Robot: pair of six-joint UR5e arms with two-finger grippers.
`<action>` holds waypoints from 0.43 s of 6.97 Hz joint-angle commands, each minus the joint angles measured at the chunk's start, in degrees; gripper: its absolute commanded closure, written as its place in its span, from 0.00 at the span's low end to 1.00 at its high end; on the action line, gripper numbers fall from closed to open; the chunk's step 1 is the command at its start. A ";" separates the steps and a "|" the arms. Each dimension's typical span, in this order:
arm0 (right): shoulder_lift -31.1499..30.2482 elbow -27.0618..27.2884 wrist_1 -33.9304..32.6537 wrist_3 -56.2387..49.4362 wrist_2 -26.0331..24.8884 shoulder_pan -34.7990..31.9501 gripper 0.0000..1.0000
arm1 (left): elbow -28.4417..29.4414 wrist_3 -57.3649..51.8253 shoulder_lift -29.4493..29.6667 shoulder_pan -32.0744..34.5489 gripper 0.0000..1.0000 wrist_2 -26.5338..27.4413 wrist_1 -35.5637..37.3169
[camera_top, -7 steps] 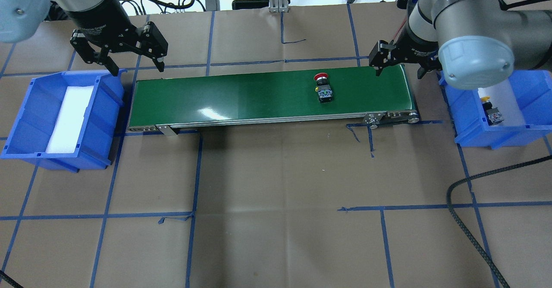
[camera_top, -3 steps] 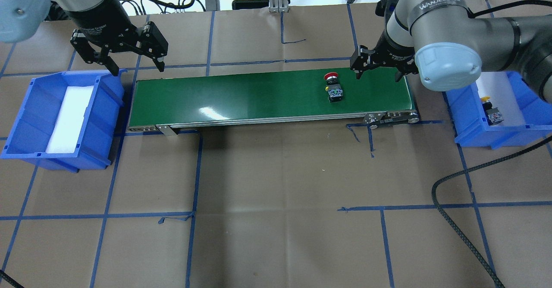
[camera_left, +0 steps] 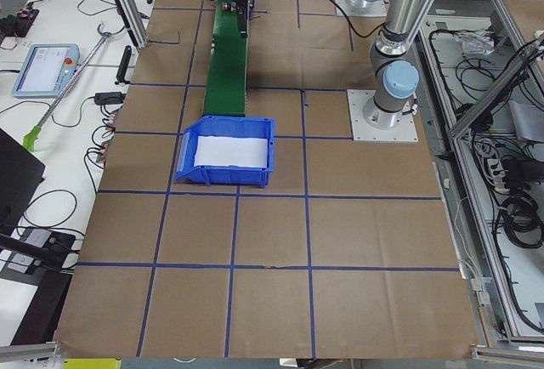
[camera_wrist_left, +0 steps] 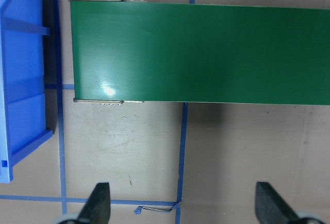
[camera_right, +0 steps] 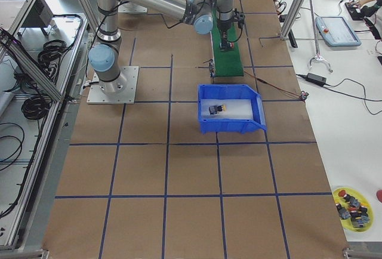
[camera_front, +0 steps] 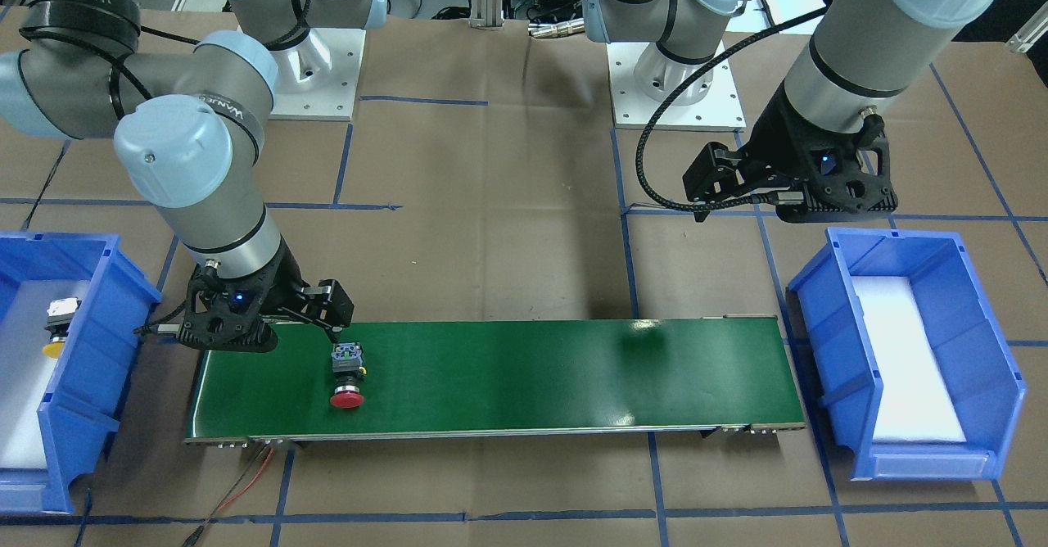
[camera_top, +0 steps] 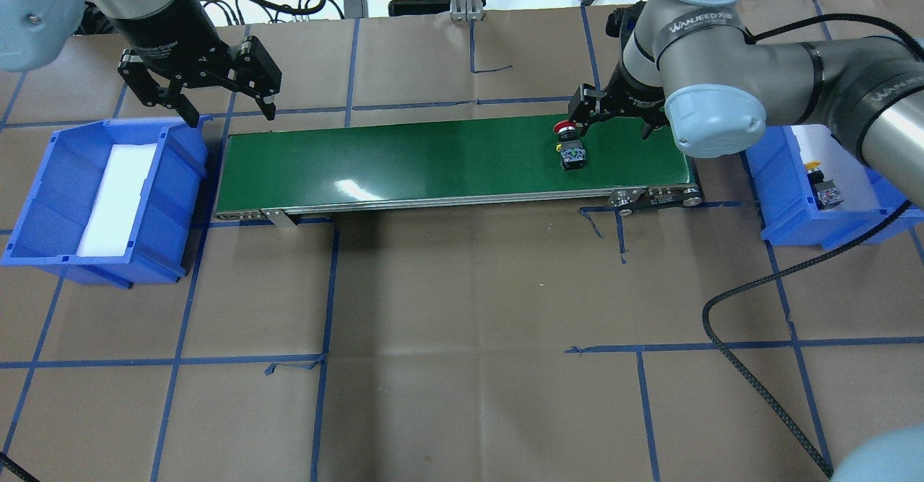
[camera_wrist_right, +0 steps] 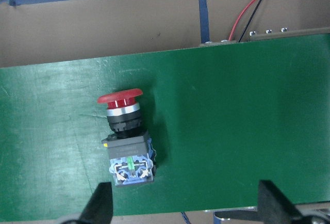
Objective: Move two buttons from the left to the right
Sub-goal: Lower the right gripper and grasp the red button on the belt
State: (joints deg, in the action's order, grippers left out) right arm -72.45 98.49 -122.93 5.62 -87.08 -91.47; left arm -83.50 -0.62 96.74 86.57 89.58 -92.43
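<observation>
**Red button** (camera_top: 570, 147) lies on its side on the green belt (camera_top: 433, 157). It rests just ahead of the right gripper's (camera_top: 613, 130) jaws, off-centre towards the jaw nearer the belt's middle. Its red cap points away from the robot. In the right wrist view the button (camera_wrist_right: 126, 140) sits just ahead of the jaw tips, and bare belt (camera_wrist_right: 232, 131) fills the gap.

**Right gripper:** jaws apart, touching nothing. The tips hang above the belt.

**Change over the last second:** the red button has travelled along the belt toward the right-hand end. The right gripper has swung from beyond that end inward over the belt. The button was well apart from the jaws before and now lies close ahead of them.

**Yellow button** (camera_top: 823, 182) rests in the right blue bin (camera_top: 779, 231), well outside the right jaws, unmoved.

**Left gripper** (camera_top: 231, 114): jaws apart and empty, unchanged. It hangs off the belt's other end, and the left blue bin (camera_top: 43, 200) with its white foam pad (camera_top: 115, 200) is just beside one jaw. The left wrist view shows brown counter (camera_wrist_left: 129, 152) between the jaws and the belt end ahead of them.
</observation>
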 commanded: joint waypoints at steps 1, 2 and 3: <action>3.35 -0.05 -2.56 0.00 -0.02 -0.11 0.01 | 0.00 0.00 -0.06 0.00 0.01 -0.02 0.06; 4.94 -0.05 -4.31 0.00 -0.02 -0.11 0.01 | 0.00 0.00 -0.06 0.00 0.01 -0.02 -0.03; 6.26 -0.05 -5.38 -0.09 0.07 -0.11 0.01 | 0.09 0.00 -0.06 0.00 0.01 -0.02 -0.03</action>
State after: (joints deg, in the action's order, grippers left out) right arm -67.90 98.44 -126.80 5.61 -87.08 -91.58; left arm -83.47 -0.62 96.69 86.57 89.57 -92.44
